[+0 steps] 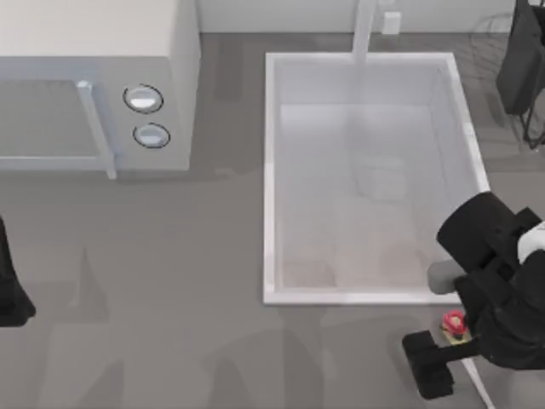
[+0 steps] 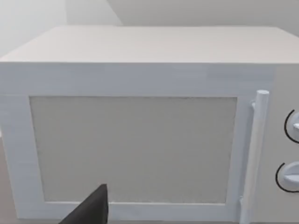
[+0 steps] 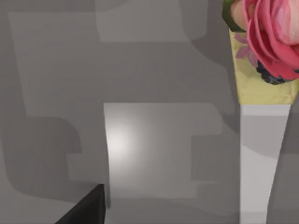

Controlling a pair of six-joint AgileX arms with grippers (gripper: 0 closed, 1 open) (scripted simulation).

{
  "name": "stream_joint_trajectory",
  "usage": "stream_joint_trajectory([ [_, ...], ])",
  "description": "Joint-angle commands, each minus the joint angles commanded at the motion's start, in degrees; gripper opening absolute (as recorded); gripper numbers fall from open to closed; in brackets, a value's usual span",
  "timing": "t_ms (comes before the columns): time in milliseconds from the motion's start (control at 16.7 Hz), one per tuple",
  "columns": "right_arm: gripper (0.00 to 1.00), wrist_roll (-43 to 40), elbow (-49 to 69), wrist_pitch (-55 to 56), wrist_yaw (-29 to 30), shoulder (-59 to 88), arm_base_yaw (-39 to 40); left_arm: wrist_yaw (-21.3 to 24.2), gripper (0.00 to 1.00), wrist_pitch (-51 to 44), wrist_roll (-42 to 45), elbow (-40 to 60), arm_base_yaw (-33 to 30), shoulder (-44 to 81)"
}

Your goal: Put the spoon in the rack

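Jaws unreadable on your right gripper [image 1: 444,345], hovering at the spoon [image 1: 454,322] at five o'clock; rack [image 1: 521,60] at one o'clock awaits everything.

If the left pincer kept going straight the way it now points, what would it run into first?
Most likely the microwave: the left wrist view faces its door window squarely, handle off to one side. In the top view the left arm sits at the table's left edge, with bare tabletop between. How far off it is can't be judged.
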Motion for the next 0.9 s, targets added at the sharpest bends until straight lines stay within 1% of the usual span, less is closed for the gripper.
stream_joint_trajectory([
  [240, 0.00, 0.00, 0.00, 0.00, 0.00, 0.00, 0.00, 0.00, 1.00, 0.00, 0.00, 0.00, 0.00, 0.00],
  [300, 0.00, 0.17, 2.00, -4.08, 0.91, -4.00, 0.07, 0.00, 1.00, 0.00, 0.00, 0.00, 0.00, 0.00],
  [420, 0.00, 0.21, 2.80, -4.90, 0.91, -4.03, 0.11, 0.00, 1.00, 0.00, 0.00, 0.00, 0.00, 0.00],
  [540, 0.00, 0.32, 5.94, -8.15, 0.91, -4.31, 0.18, 0.00, 1.00, 0.00, 0.00, 0.00, 0.00, 0.00],
  [720, 0.00, 0.37, 13.88, -17.52, 0.92, -5.41, 0.25, 0.00, 1.00, 0.00, 0.00, 0.00, 0.00, 0.00],
  [900, 0.00, 0.17, 23.31, -31.57, 0.92, -7.31, 0.19, 0.00, 1.00, 0.00, 0.00, 0.00, 0.00, 0.00],
])
